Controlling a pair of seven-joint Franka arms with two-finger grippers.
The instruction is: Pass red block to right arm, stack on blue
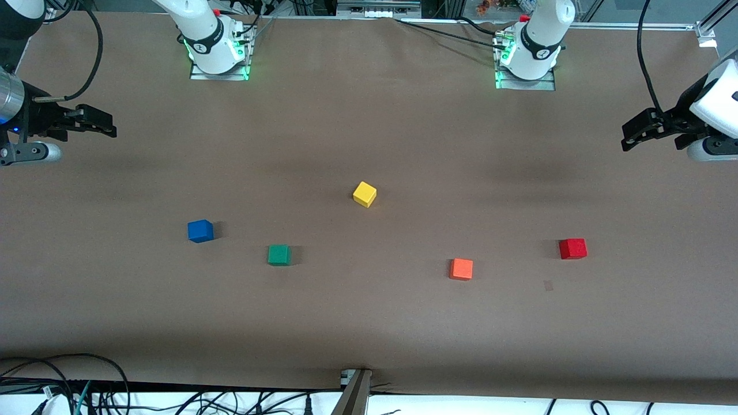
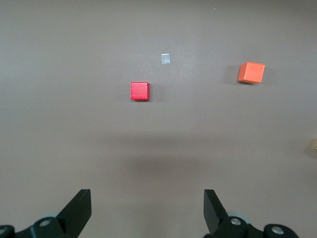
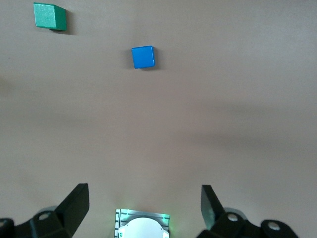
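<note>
Both grippers hang spread apart and empty, the left gripper (image 2: 147, 210) over bare table near the red block (image 1: 572, 248), the right gripper (image 3: 143, 208) near the blue cube (image 1: 200, 230), while only the front view fully shows the yellow cube (image 1: 364, 193).

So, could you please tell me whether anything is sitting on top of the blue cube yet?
Nothing is: the blue cube has a bare top face in both the front and right wrist views. The red block sits alone on the table. The blue cube's underside is hidden.

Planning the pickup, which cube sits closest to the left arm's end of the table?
The red block, with the orange cube next in line.
</note>
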